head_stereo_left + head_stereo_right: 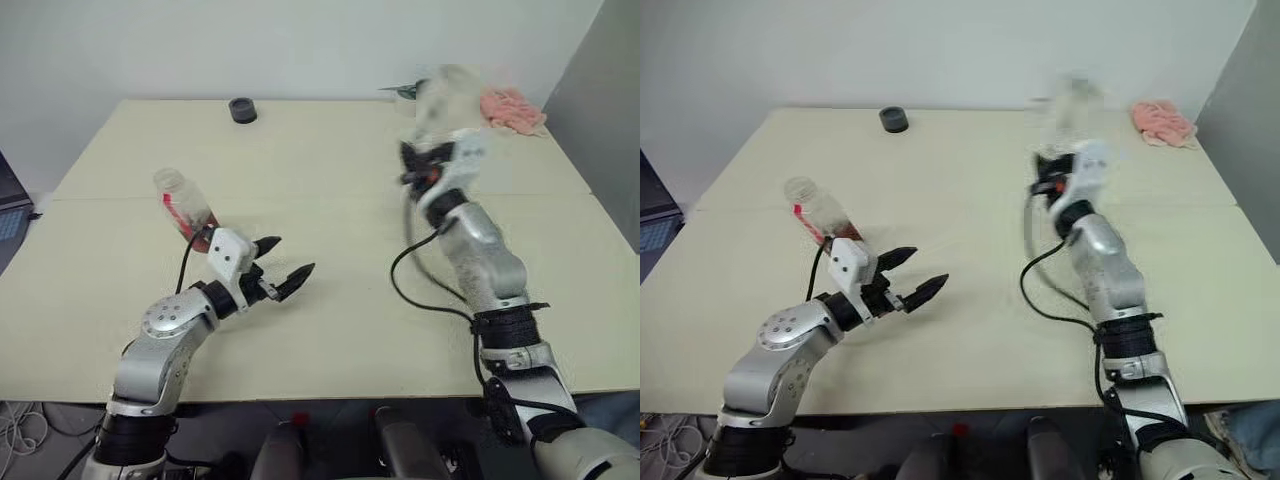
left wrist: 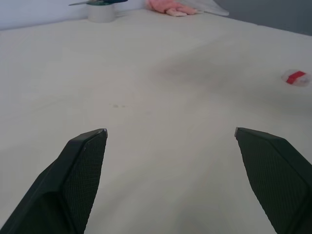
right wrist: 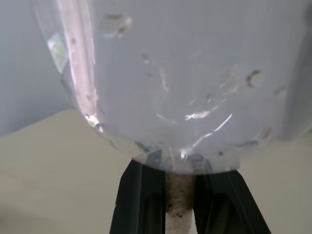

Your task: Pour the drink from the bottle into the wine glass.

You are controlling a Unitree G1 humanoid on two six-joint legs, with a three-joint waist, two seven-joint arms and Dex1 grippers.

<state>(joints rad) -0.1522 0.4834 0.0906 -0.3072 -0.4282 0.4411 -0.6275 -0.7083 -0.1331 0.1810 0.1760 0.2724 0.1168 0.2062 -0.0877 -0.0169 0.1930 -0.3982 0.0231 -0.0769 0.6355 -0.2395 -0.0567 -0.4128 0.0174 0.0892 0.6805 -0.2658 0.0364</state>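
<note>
The bottle (image 1: pixel 185 208) is clear plastic with a red label strip and stands on the table's left side, its base hidden behind my left wrist. A little reddish drink (image 1: pixel 203 236) shows near its bottom. My left gripper (image 1: pixel 295 254) hovers just right of the bottle, open and empty, pointing across the table. In the left wrist view its fingers (image 2: pixel 80 170) are spread wide over bare tabletop. My right gripper (image 1: pixel 425 165) is raised at the right rear and shut on the stem (image 3: pixel 179 200) of the wine glass (image 1: pixel 443 100). The clear bowl (image 3: pixel 185 73) rises above its fingers.
A black round lid (image 1: pixel 242 109) lies at the table's far edge. A pink cloth (image 1: pixel 512 110) sits at the far right corner, with a white roll (image 2: pixel 101 12) near it. A small red and white object (image 2: pixel 295 77) lies on the table (image 1: pixel 330 330).
</note>
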